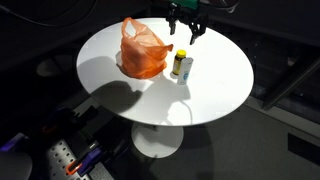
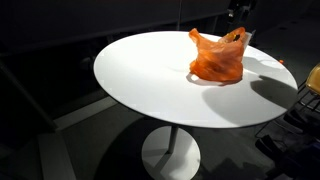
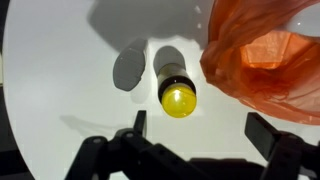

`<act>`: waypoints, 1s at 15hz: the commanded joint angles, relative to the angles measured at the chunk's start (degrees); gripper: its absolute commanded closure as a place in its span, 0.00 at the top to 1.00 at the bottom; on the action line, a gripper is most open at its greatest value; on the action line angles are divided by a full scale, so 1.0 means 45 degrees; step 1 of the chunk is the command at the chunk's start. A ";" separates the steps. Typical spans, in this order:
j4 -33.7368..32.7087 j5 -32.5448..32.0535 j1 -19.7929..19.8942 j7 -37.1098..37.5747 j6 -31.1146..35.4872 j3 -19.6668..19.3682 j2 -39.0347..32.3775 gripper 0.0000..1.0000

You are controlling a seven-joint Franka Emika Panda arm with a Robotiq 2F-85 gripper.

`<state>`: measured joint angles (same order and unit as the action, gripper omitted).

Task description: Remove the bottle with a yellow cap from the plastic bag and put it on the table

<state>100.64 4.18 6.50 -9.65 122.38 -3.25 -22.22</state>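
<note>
Your wrist view cuts the crumpled orange plastic bag point(image 3: 265, 60) off at the top and right edges, and the black pincer point(image 3: 200, 128) runs out past the bottom edge. The small bottle with a yellow cap point(image 1: 181, 66) is too small in an exterior view for you to read anything on it, and in an exterior view the bag point(image 2: 217, 58) hides that bottle from you almost completely

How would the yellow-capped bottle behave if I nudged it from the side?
The bottle stands upright, tall and narrow, so it probably tips easily. Its round body would likely roll once down on the smooth table. It looks small, so it is probably light.
</note>
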 commanded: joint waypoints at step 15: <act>0.0292 -0.1474 -0.0271 0.0514 -0.4489 -0.0084 0.3009 1.00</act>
<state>102.08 -2.50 5.47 -7.32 102.30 -3.43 -8.65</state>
